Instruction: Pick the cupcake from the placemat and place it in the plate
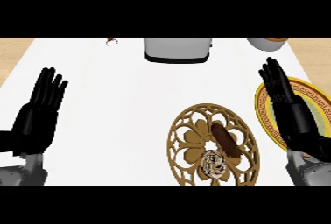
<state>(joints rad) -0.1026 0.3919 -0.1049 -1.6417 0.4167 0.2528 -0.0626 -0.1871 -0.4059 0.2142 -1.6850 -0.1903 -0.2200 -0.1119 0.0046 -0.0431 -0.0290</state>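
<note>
I see straight, released fingers on my right hand [292, 109], which overlaps the plate [318, 98]. My left hand [37, 114] rests open too. The cupcake [213, 162] sits on the placemat [187, 127], touching a brown pastry [225, 139]. My worry: closing in could nudge both.

The smooth, matt white table [116, 131] carries a round openwork placemat of tan wood-like fretwork [187, 127], a glossy yellow-rimmed plate with a patterned border [265, 94] and a smooth grey-and-white appliance with a dark base [177, 49], flanked by matt black hands [35, 118].
</note>
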